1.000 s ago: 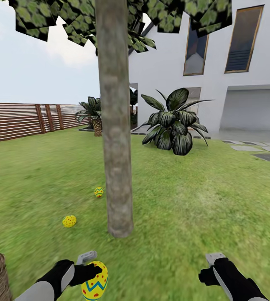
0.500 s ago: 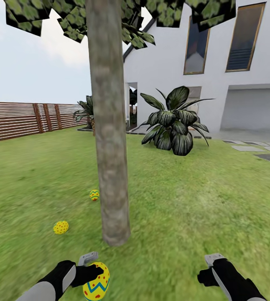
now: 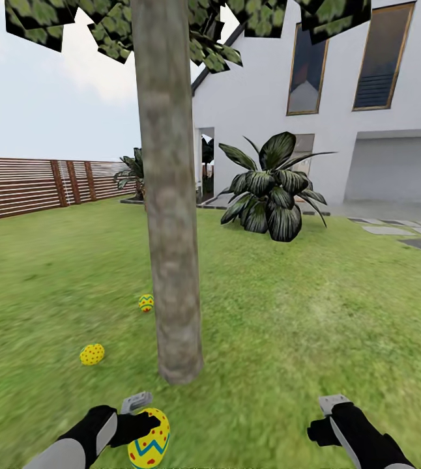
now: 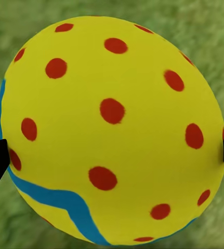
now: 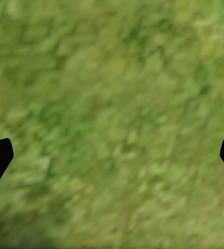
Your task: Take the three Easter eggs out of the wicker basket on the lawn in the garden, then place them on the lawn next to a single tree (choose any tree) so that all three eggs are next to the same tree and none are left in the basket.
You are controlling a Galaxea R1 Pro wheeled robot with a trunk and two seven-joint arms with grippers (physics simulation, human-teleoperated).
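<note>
The left arm reaches low and forward, its left tool (image 3: 142, 420) clamped on a yellow Easter egg with red dots and a blue zigzag (image 3: 149, 440), fingertips pressing both sides, just short of the thick grey-brown mottled tree trunk (image 3: 170, 260). Left of that trunk, two more yellow patterned eggs (image 3: 92, 354) (image 3: 146, 303) lie on the green grass lawn (image 3: 289, 312). Right of the trunk, the right arm stretches forward, its right tool (image 5: 112, 155) spread wide over bare grass.
</note>
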